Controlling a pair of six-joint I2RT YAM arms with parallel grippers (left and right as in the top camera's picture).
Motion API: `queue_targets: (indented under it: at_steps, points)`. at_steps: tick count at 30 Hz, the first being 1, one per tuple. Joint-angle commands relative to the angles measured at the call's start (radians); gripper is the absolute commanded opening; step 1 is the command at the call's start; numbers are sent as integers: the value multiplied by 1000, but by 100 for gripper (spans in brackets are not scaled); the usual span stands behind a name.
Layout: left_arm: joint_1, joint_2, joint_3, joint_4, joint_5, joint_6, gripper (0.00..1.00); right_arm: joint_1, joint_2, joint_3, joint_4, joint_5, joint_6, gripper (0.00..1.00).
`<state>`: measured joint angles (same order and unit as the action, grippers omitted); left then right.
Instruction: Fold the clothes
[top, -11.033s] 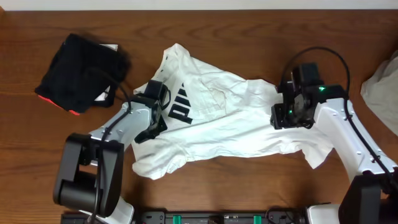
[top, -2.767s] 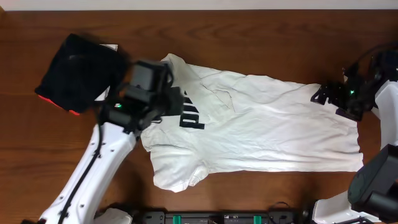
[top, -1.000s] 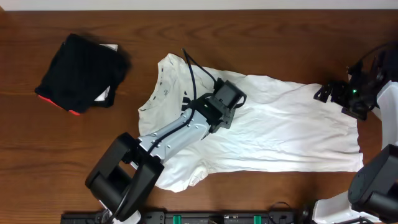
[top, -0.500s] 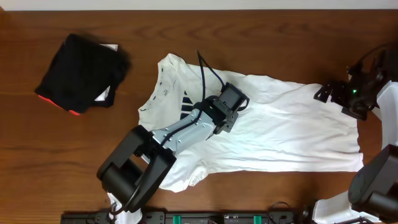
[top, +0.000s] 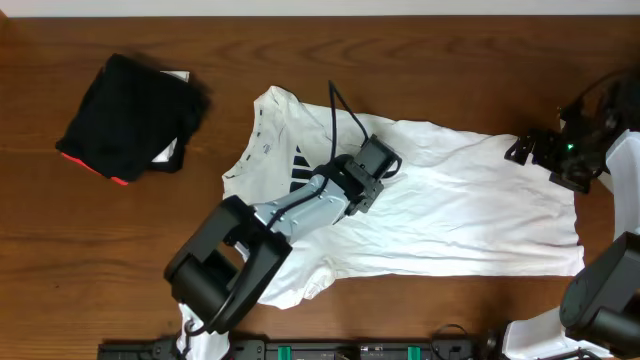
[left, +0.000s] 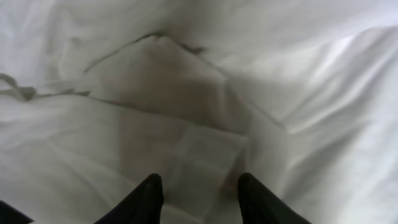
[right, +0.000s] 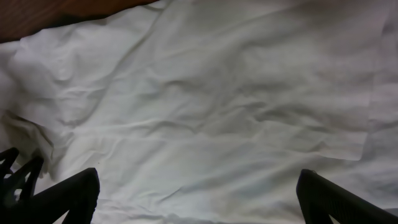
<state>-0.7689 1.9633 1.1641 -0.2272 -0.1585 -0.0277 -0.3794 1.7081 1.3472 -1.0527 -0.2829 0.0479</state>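
Jaws, left: parted over T-shirt crease, gripping nothing.
Jaws, right: spread wide, empty.
Risk: left pinch could catch both layers, dragging the spread T-shirt askew.

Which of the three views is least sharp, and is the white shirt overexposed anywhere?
Left wrist view: softest; the T-shirt creases smear, and the left gripper is a dark blur. Right wrist view: wrinkles fairly crisp, right gripper a black silhouette. Overhead view: sharp, evenly lit; T-shirt bright, yet its folds show; black garment loses detail.
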Motion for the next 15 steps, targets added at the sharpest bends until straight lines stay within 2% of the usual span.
queue_targets:
  at_steps: [1, 15]
  points:
    - [0, 10, 18, 6, -75, 31, 42, 0, 1, 18, 2, 2, 7, 99]
    - [0, 10, 18, 10, -75, 31, 42, 0, 1, 18, 2, 2, 7, 99]
